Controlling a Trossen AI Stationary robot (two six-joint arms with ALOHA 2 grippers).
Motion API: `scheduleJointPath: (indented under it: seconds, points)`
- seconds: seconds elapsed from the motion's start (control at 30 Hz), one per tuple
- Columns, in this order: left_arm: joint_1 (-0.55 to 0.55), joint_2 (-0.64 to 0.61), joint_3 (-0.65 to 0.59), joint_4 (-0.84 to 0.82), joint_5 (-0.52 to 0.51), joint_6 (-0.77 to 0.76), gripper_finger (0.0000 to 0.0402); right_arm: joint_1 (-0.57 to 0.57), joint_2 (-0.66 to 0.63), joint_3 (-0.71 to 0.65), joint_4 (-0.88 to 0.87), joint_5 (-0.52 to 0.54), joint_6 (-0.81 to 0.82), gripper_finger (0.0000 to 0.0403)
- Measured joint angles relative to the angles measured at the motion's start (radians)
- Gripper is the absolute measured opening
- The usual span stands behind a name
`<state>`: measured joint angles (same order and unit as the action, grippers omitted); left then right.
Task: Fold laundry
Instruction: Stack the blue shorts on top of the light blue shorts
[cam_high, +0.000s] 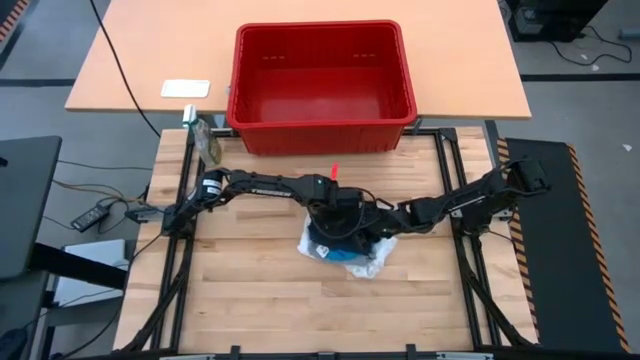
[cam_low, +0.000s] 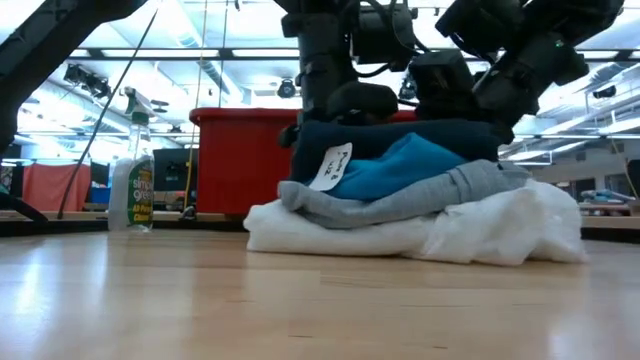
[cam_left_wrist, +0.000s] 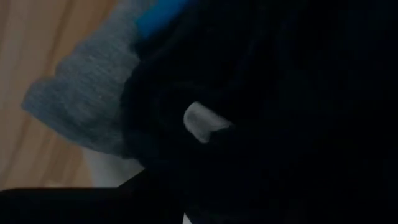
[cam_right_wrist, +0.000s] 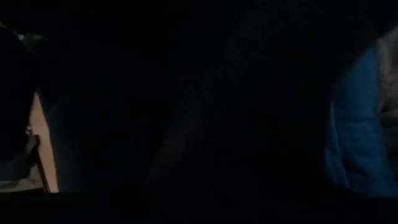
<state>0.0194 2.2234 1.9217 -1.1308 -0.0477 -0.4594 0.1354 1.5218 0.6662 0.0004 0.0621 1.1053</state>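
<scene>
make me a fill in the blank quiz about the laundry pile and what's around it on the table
1. In the low view, the bottom layer of the pile is the ____ garment.
2. The grey garment lies directly under the bright ____ one.
3. Behind the pile stands a red plastic ____.
4. A white tag hangs from the dark ____ garment on top.

Missing words: white; blue; basket; navy

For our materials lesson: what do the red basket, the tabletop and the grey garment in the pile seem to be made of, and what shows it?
Red basket: probably moulded plastic; smooth, glossy walls.
Tabletop: wood, likely sealed; plank seams, grain, soft sheen.
Grey garment: soft knit, maybe cotton jersey; matte, heathered, rounded folds.
</scene>
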Motion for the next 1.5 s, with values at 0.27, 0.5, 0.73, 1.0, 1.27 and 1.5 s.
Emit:
scheduleJointPath:
  seconds: [0.27, 0.5, 0.73, 1.0, 1.27, 1.5]
  points:
    - [0.003, -0.088, -0.004, -0.063, -0.020, 0.008, 0.0142, -0.034, -0.038, -0.003, 0.046, 0.005, -0.079, 0.0191]
    - [-0.018, -0.200, -0.003, -0.043, -0.107, 0.062, 0.0142, -0.035, -0.065, -0.003, 0.069, -0.011, -0.108, 0.0191]
    - [-0.024, -0.213, -0.002, -0.048, -0.125, 0.061, 0.0142, -0.030, -0.084, -0.003, 0.082, -0.074, -0.115, 0.0201]
    - [-0.031, -0.344, -0.319, 0.174, -0.095, -0.047, 0.0142, -0.019, -0.150, -0.001, 0.063, -0.067, -0.092, 0.0220]
    - [-0.034, -0.660, -0.670, 0.483, -0.098, -0.177, 0.0142, -0.012, -0.196, 0.000, 0.044, -0.033, -0.067, 0.0226]
    - [-0.034, -0.933, -1.030, 0.726, -0.142, -0.358, 0.0181, -0.034, -0.232, 0.001, -0.106, -0.055, -0.032, 0.0226]
